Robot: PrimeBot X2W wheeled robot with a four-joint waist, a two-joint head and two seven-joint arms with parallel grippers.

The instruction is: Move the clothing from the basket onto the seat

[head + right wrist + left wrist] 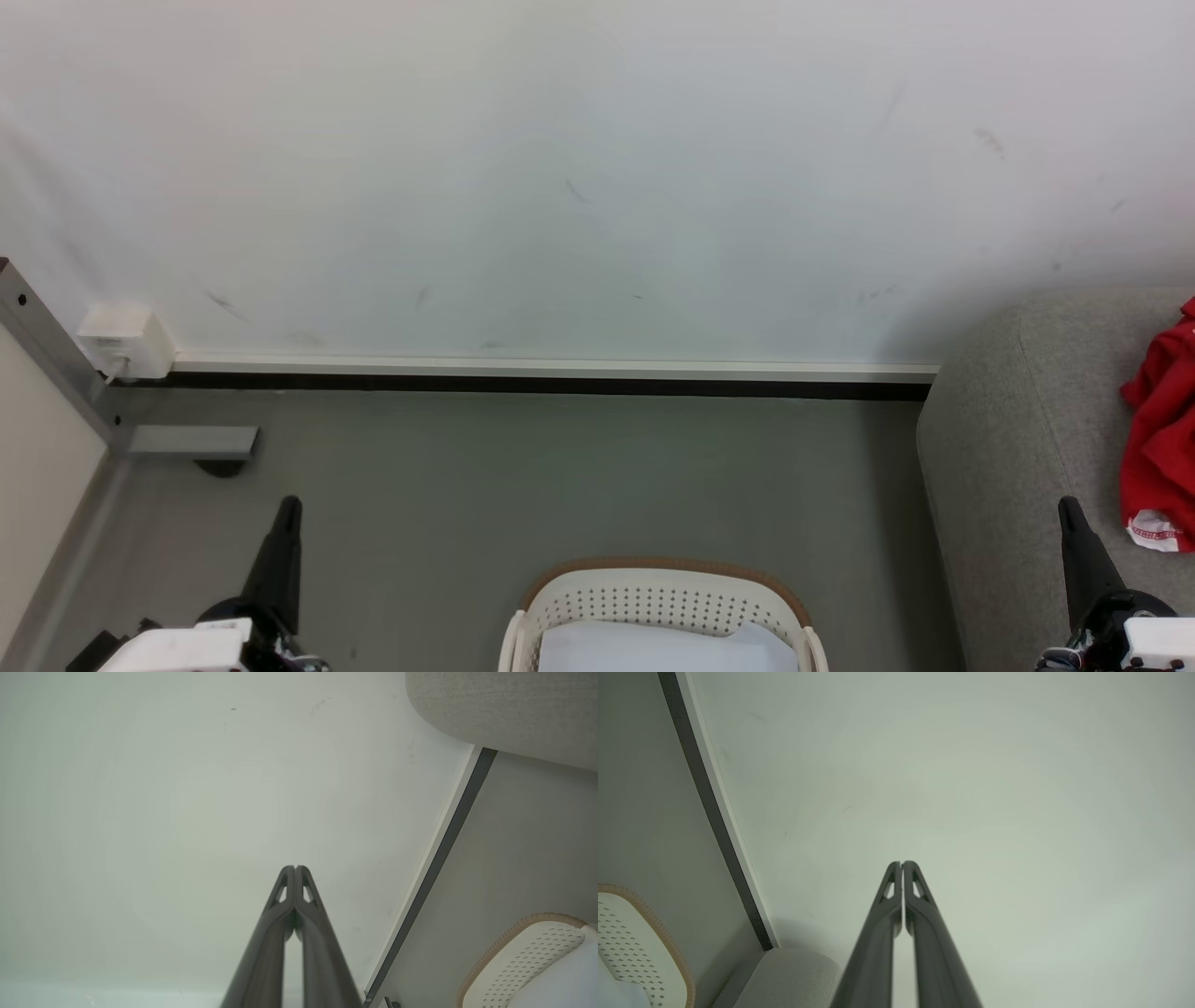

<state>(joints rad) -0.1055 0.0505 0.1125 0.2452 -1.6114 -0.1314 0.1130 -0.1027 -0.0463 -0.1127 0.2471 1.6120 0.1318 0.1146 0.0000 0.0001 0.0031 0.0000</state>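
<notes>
Left fingers (901, 870): pressed together, empty, left of the basket (653, 566).
Right fingers (295, 872): pressed together, empty, right of the basket.
Basket: on the floor (560, 467) between the arms; pale cloth (653, 650) inside.
Clothing (1162, 429): on the seat (1018, 420), right of and beyond the right fingers; right arm nearer.

The basket (653, 597) was smooth cream plastic with a ribbed brown rim; the seat (1018, 439) was coarse matt grey upholstery. The clothing (1162, 420) looked soft red cloth. The fingers (931, 952) were matt dark plastic; the wall (597, 168) smooth, scuffed.
</notes>
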